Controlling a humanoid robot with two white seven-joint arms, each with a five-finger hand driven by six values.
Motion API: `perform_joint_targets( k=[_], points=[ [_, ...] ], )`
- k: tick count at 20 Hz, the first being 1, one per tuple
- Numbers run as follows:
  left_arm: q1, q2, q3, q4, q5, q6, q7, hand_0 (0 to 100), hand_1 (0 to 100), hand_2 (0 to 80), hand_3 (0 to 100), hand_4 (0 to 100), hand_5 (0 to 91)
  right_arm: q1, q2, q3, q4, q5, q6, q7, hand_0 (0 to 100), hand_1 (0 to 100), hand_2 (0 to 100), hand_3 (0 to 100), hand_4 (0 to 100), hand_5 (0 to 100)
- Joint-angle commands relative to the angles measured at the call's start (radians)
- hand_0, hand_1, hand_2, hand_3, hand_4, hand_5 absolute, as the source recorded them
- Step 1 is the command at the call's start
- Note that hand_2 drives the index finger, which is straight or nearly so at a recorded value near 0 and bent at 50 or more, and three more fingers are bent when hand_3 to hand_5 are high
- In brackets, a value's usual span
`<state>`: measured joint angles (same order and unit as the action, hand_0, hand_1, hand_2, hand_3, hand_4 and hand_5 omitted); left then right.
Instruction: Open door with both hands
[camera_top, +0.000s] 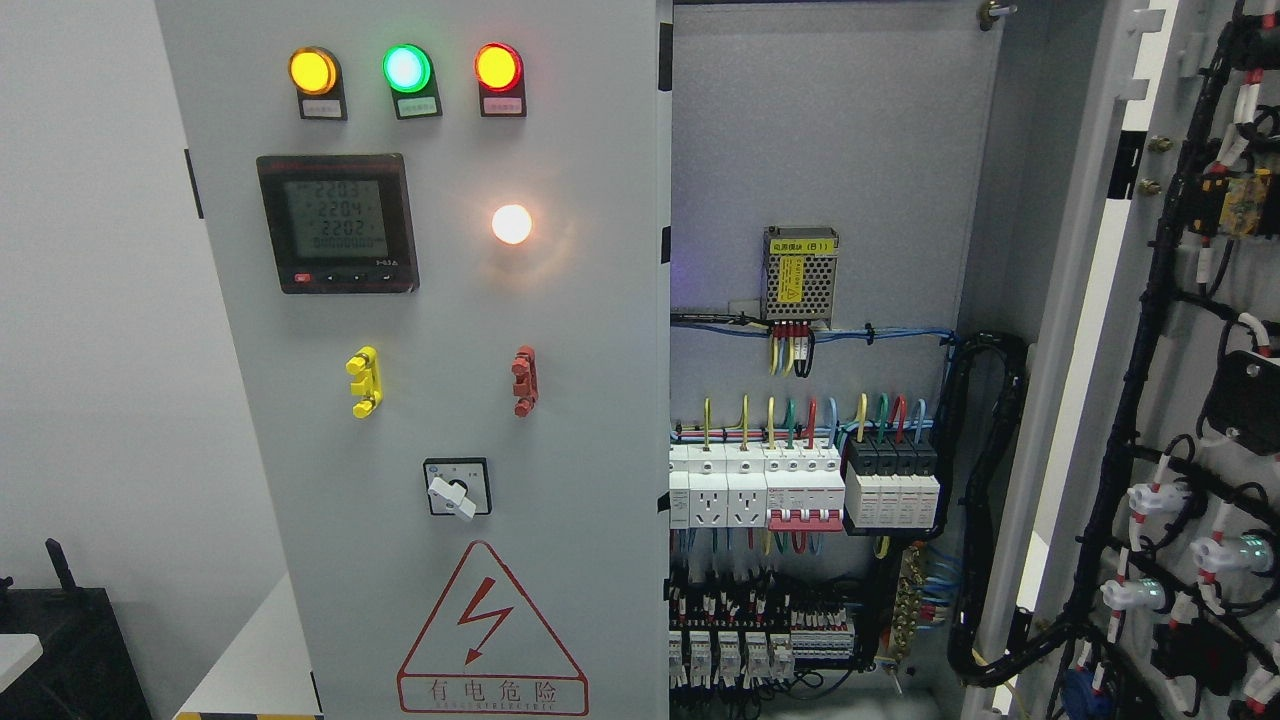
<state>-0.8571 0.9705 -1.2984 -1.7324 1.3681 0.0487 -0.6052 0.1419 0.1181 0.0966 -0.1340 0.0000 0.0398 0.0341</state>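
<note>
Door (1150, 400), right-hand leaf of a grey electrical cabinet (830, 120): head view, swung wide open at the picture's right, inner face showing black cable looms and lamp backs. Left-hand door (430, 400): closed, bearing yellow, green and red indicator lamps (405, 68), a digital meter (337, 222), a rotary switch (457, 487) and a red hazard triangle (490, 630); breakers (800, 490) show inside. Robot hands: neither appears, so finger state cannot be told.

Matt grey painted metal cabinet door (560, 420), glossy plastic indicator lamps (407, 68), perforated metal power supply (800, 275).
</note>
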Motion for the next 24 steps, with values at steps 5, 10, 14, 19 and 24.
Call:
perform_joint_targets(
  k=[5,10,14,19,24],
  points=[
    [0.468,0.176,0.135,0.235,-0.211,-0.007,-0.03,0,0,0.0,0,3,0.0,0.001,0.0,0.0,0.001,-0.025,0.0,0.0,0,0,0,0,0,0],
    [0.794,0.032,0.387,0.44,-0.423,-0.041,-0.03,0,0,0.0,0,3,0.0,0.001,0.0,0.0,-0.001,-0.025,0.0,0.0,0,0,0,0,0,0],
    [0.93,-0.136,0.568,0.6,-0.633,-0.039,-0.03,0,0,0.0,0,3,0.0,-0.001,0.0,0.0,0.001,-0.025,0.0,0.0,0,0,0,0,0,0],
    [1.033,-0.286,0.599,0.796,-0.777,-0.042,-0.024,0,0,0.0,0,3,0.0,0.001,0.0,0.0,0.001,-0.025,0.0,0.0,0,0,0,0,0,0],
    [1.02,-0.534,0.675,1.212,-0.889,-0.143,-0.019,0,0,0.0,0,3,0.0,-0.001,0.0,0.0,-0.001,-0.025,0.0,0.0,0,0,0,0,0,0]
  ],
)
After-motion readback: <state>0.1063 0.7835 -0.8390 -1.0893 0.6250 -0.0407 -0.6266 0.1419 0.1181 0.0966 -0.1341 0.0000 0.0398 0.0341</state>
